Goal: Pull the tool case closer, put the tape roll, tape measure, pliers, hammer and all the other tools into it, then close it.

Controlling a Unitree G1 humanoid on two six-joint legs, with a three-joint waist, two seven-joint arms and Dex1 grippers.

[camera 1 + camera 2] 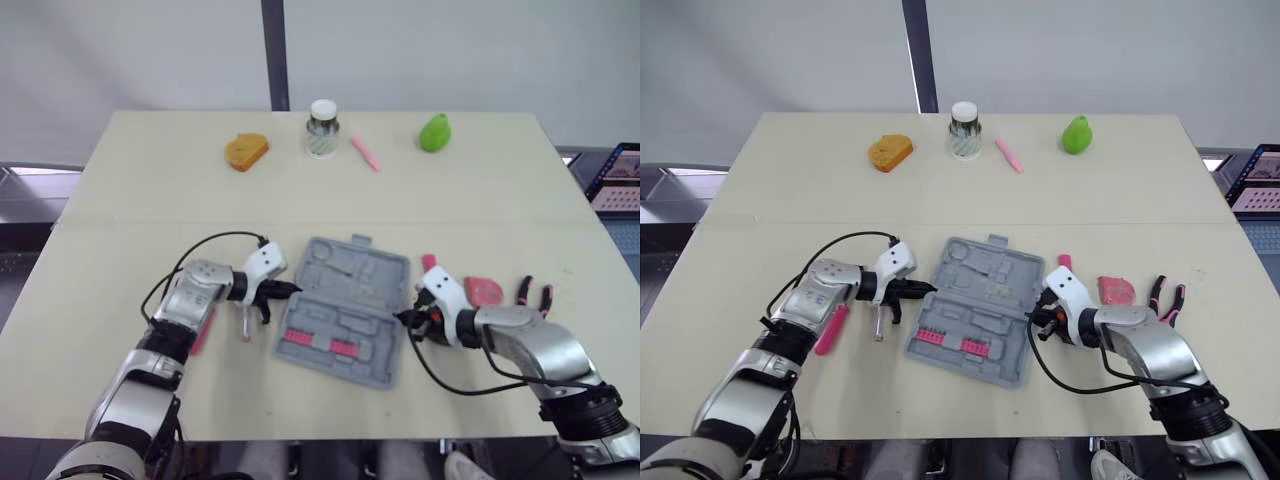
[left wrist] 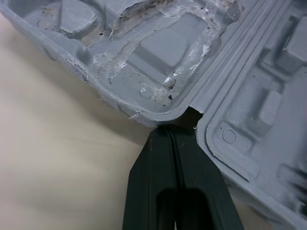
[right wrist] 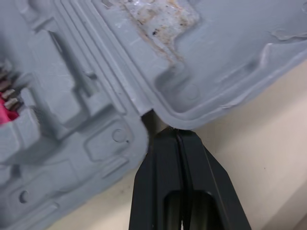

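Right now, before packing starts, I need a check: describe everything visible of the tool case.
The tool case is grey moulded plastic, lying open and flat on the table, slightly askew. Both halves show shaped recesses, some scuffed; the near half holds pink bits. A handle juts from its far edge. The left gripper and right gripper, both shut, meet its hinge notches on either side.

Tool case (image 1: 345, 310) near the table's (image 1: 120, 250) front edge, pliers (image 1: 535, 293) to its right, jar (image 1: 322, 128) well behind it.
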